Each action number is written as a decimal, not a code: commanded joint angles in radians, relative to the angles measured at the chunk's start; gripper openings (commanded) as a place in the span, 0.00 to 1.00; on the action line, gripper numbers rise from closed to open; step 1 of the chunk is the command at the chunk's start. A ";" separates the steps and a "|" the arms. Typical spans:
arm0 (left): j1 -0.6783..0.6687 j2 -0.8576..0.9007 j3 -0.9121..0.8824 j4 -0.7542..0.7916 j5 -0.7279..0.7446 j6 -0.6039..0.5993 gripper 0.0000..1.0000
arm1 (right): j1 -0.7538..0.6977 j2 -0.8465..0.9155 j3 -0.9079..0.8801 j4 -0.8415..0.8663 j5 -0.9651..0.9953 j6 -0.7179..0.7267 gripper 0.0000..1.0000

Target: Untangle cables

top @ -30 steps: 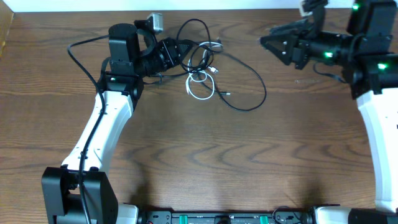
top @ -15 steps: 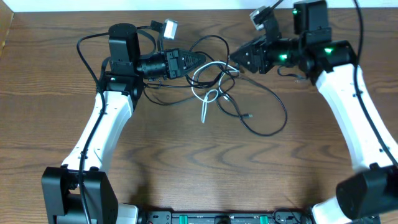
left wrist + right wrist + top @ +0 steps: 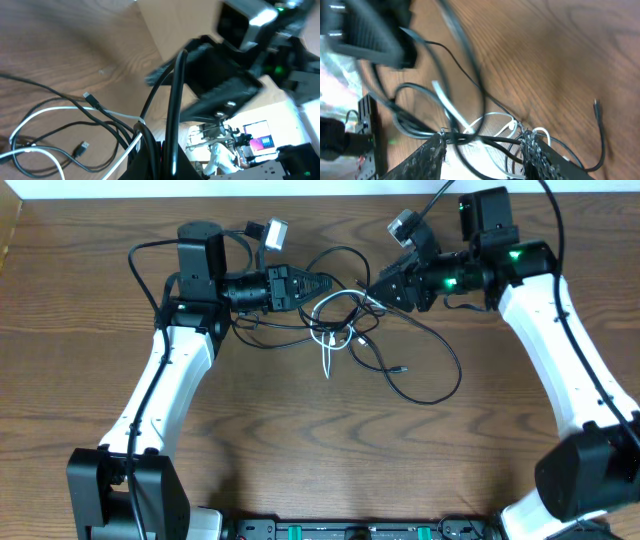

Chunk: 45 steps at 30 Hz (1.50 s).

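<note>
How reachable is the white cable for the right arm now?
Probably yes: the right gripper is open at the tangle, the white cable looping just past its fingertips. Black cables cross between the fingers, so it may snag those too.

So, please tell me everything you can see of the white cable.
The white cable is thin, smooth and flexible, like plastic-coated cord. It hangs above the wooden table, curled in small loops, with one straight end trailing away from them. Black cables cross through it. One stretch leads up toward the shut left tool; whether it is pinched there is unclear.
</note>
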 commanded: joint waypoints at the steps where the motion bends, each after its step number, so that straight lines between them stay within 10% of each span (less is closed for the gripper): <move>1: 0.002 -0.017 0.006 -0.024 0.032 0.005 0.08 | 0.022 -0.085 0.001 -0.028 -0.047 -0.143 0.47; 24: 0.000 -0.017 0.006 -0.028 0.130 -0.074 0.08 | 0.100 0.084 0.001 0.034 0.003 -0.196 0.37; 34: 0.000 -0.017 0.006 -0.027 0.129 -0.059 0.08 | 0.021 0.080 0.001 0.033 -0.243 -0.195 0.01; 45: 0.000 -0.017 0.006 -0.027 0.117 -0.059 0.08 | -0.014 0.080 0.001 0.008 -0.398 -0.196 0.01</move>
